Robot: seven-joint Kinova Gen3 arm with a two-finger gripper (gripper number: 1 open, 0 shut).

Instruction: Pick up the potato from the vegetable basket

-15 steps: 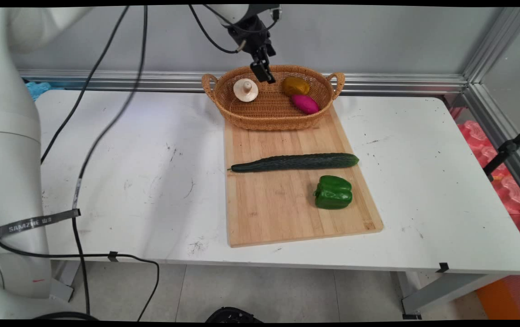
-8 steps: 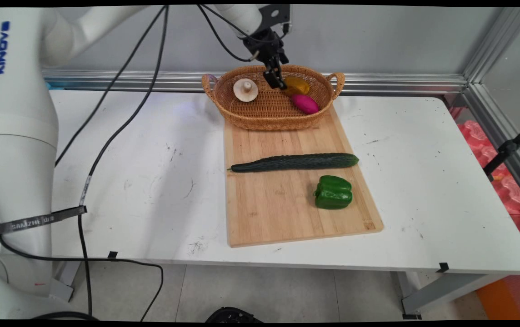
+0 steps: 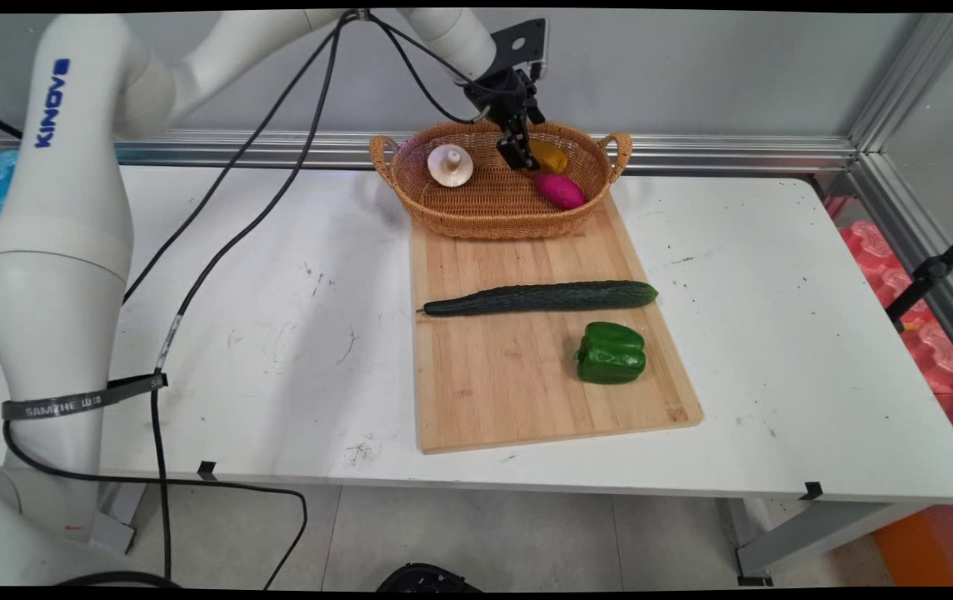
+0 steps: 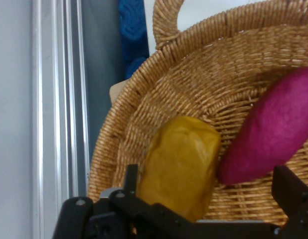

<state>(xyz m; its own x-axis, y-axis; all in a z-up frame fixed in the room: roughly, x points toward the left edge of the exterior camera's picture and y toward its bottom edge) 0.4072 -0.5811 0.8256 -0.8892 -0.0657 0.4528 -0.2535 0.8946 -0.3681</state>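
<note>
Basket (image 3: 500, 208), hand-view-only jaws-straddled potato (image 4: 181, 164)

Main view: taken from above the near side, looking down across the surface (image 3: 776, 333) toward the wall.
Hand view: taken close above the wicker basket (image 4: 194, 99), looking along the fingers.
Shared: the basket (image 3: 497, 212), yellow-brown piece (image 4: 181, 167) and magenta piece (image 4: 273, 134) are seen in both.

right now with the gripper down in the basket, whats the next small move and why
Probably ease straight down a little. The gripper is open, its fingers standing either side of the yellow-brown potato in the basket, but the magenta sweet potato touches it, so go slowly.
</note>
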